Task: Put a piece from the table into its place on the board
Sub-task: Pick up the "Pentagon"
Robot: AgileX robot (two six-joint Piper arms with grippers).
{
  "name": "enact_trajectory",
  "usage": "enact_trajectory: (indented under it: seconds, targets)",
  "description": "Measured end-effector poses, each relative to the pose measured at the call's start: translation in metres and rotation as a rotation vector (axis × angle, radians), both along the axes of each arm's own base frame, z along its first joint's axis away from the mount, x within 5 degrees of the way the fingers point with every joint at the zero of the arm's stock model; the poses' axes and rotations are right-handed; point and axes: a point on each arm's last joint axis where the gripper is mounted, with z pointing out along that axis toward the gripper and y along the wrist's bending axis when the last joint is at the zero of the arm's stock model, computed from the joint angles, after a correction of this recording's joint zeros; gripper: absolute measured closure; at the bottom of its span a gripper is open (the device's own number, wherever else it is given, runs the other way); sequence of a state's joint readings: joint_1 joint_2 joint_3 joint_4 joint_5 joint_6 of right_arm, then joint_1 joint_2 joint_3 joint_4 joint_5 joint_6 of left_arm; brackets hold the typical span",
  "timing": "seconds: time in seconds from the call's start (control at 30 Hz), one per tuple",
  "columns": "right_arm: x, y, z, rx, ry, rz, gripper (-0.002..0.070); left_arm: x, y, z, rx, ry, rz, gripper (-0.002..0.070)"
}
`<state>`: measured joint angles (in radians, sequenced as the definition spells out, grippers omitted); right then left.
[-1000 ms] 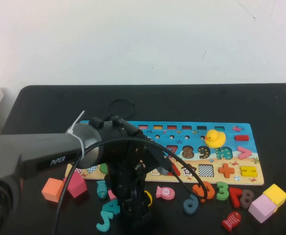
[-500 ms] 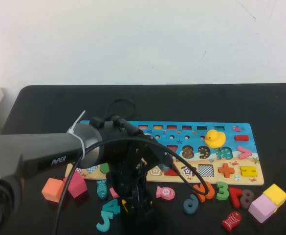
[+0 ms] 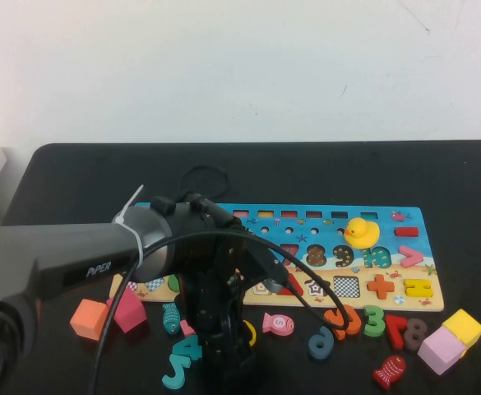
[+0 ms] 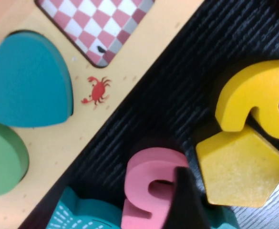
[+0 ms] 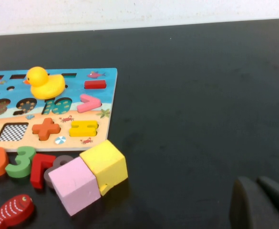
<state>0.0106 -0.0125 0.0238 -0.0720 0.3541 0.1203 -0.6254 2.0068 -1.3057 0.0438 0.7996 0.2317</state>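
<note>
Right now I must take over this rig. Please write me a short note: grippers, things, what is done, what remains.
Left gripper: low over the table's near edge, just before the board; one fingertip shows beside the yellow pentagon. Open, holding nothing.
Right gripper: parked over bare table, right of the board, its fingers together.
Pentagon: flat on the table, touching the yellow number, next to a pink number.
Done: approach only.
Left: grasp the pentagon, carry it to its recess on the board, release.
</note>
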Motion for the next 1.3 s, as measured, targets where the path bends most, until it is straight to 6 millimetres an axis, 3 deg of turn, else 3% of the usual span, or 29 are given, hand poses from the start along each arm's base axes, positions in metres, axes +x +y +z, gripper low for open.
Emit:
enact_trajectory:
  seconds: [0.17,0.3,0.67,1.1,1.3]
  targets:
    - [0.0,0.0,0.0,0.0,0.0,0.0,0.0657,-0.0001,0.0002,0.0,0.006,0.0,-0.034,0.0354]
    - [0.0,0.0,0.0,0.0,0.0,0.0,0.0658,0.0,0.0004,0.0,0.021,-0.006,-0.145,0.0377]
    - [0.0,0.0,0.0,0.0,0.0,0.0,0.0657,-0.0009,0.0002,0.0,0.043,-0.005,-0.366,0.0206]
    - [0.0,0.0,0.0,0.0,0.0,0.0,0.0657,0.0035,-0.0033,0.0005,0.038,-0.069,-0.538,0.0186]
    - [0.0,0.0,0.0,0.0,0.0,0.0,0.0657,0.0023,-0.0038,0.0003,0.028,-0.058,-0.536,0.0186]
